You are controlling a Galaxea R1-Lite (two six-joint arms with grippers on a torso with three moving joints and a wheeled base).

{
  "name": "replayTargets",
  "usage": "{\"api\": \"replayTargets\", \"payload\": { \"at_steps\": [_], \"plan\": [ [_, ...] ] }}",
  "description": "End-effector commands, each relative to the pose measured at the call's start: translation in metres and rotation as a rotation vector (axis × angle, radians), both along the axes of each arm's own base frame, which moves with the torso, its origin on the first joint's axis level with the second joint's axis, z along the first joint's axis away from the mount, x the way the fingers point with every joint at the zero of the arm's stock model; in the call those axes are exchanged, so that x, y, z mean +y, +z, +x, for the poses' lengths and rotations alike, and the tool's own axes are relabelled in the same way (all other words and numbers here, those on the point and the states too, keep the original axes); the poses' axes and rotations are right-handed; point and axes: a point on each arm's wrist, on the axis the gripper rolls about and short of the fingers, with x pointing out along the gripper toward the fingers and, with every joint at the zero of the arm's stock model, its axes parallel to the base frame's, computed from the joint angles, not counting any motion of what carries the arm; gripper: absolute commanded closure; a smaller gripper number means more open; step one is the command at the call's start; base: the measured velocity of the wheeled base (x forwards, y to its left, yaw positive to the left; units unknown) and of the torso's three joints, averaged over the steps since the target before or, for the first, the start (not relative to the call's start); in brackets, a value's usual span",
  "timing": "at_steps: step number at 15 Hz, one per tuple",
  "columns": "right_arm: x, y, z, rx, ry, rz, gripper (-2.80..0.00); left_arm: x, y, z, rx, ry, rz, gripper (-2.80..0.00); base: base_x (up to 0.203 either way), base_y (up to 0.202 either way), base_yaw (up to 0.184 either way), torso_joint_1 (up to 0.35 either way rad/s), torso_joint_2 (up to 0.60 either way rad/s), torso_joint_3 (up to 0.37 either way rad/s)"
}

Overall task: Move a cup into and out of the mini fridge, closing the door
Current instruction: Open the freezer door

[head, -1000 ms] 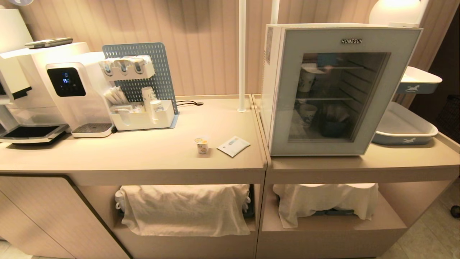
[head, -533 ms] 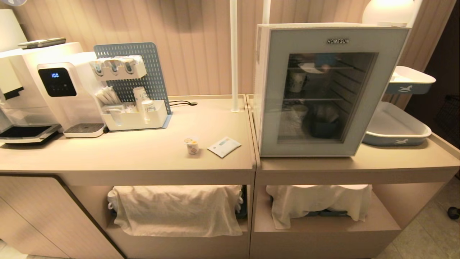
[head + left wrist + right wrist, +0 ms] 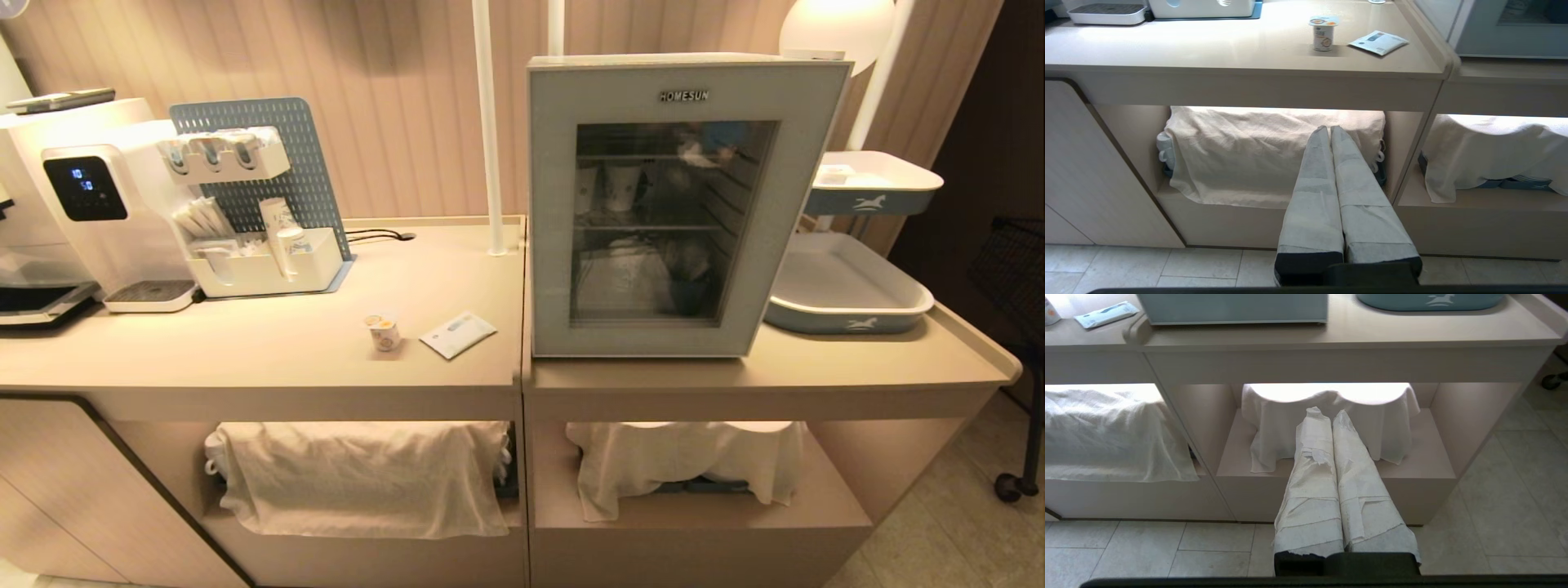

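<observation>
The cup (image 3: 383, 332), tiny and white with an orange label, stands on the left counter near its front edge; the left wrist view shows the cup (image 3: 1323, 33) too. To its right the white mini fridge (image 3: 543, 204) stands on the adjoining counter, its door (image 3: 767, 237) closed, paper cups dim behind the dark glass. Neither arm appears in the head view. My left gripper (image 3: 1329, 128) hangs below counter height before the cloth-covered left shelf, shut and empty. In front of the right shelf my right gripper (image 3: 1327, 412) is likewise shut and empty.
A flat packet (image 3: 457, 333) lies beside the cup. A water dispenser (image 3: 90, 212) and a pegboard organiser (image 3: 261, 204) stand at the back left. Blue-white trays (image 3: 845, 290) sit right of the fridge. White cloths (image 3: 359, 474) cover the lower shelves. A white pole (image 3: 487, 131) rises behind.
The whole scene has slid leftward in the head view, so the camera has shifted to the right; the fridge now sits nearer the middle. Nothing on the counters has moved.
</observation>
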Motion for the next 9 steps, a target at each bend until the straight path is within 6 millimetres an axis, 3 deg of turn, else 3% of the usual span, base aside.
{"api": "replayTargets", "payload": {
  "at_steps": [1,5,9],
  "plan": [
    [0.0,0.0,0.0,0.001,0.001,0.0,0.0,0.0,-0.0008,0.0002,0.003,0.001,-0.001,0.0,0.0,-0.196,-0.001,0.004,0.01,0.002],
    [0.0,0.0,0.0,0.001,0.001,0.0,0.0,0.0,-0.0008,0.0002,0.003,0.001,-0.001,0.0,0.0,-0.174,0.001,0.002,0.0,0.001],
    [0.0,-0.0004,0.0001,0.003,0.001,0.0,0.0,0.0,-0.0006,0.0002,0.001,0.001,-0.001,0.0,0.0,-0.019,0.001,-0.001,0.0,0.0]
  ]
}}
